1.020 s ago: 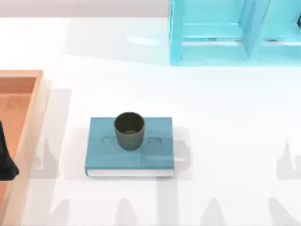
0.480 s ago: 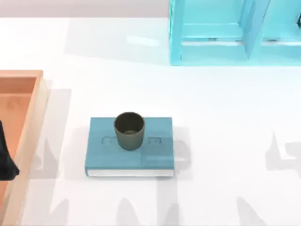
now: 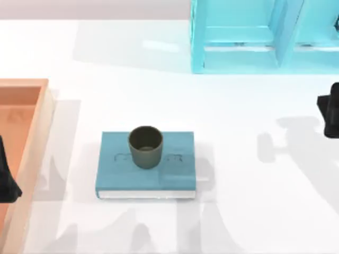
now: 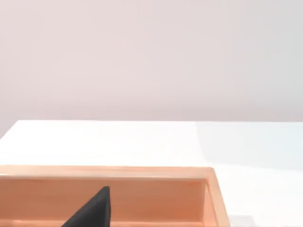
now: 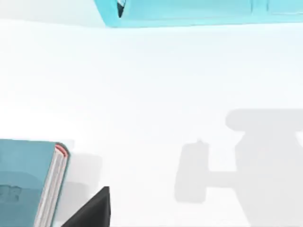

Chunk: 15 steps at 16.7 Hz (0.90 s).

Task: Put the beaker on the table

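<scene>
Beaker (image 3: 145,146) upright on book (image 3: 146,169), at its middle, mid-table (image 3: 238,211). Likely light, rigid, smooth-walled; pinch across rim. Right gripper (image 3: 330,108) at table's right edge, left gripper (image 3: 6,180) over tray (image 3: 32,106); jaws: cannot tell.

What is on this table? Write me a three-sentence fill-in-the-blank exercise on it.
1. The beaker rests on the teal ____, not on the table.
2. The beaker's opening faces ____.
3. The orange tray lies at the table's ____ edge.
Missing words: book; up; left.
</scene>
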Available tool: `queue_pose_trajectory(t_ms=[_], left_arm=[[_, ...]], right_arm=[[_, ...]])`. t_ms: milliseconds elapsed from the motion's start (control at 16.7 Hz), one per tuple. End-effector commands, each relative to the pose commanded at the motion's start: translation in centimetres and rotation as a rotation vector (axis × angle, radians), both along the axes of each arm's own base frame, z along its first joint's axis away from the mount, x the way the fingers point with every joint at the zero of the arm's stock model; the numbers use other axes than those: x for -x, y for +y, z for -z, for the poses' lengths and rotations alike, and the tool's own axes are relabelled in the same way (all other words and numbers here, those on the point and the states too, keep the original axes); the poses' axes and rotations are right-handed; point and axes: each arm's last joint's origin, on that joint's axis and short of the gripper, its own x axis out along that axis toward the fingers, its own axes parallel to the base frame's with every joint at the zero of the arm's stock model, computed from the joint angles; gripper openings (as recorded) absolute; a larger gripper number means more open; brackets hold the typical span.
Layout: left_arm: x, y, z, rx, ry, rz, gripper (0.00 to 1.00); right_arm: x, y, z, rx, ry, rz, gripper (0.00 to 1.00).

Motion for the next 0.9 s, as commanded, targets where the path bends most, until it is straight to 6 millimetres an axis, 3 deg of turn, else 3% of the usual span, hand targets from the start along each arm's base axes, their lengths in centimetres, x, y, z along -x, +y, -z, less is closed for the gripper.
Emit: queue_pose_trajectory(t_ms=[240,480,660,900], left_arm=[[0.0,0.0,0.0,0.0,0.0,0.0,1.0],[0.0,0.0,0.0,0.0,0.0,0.0,1.0],[0.0,0.0,0.0,0.0,0.0,0.0,1.0],[0.0,0.0,0.0,0.0,0.0,0.0,1.0]], right_arm=[[-5.3,6.5,-0.4,0.101,0.366,-0.03,1.0],[-9.4,14.8,1.2,0.24,0.634,-0.017,1.0],[-10.9,21.1,2.7,0.318,0.727,0.01,1.0],[-11.0,27.8,3.5,0.333,0.718,0.047,1.0]])
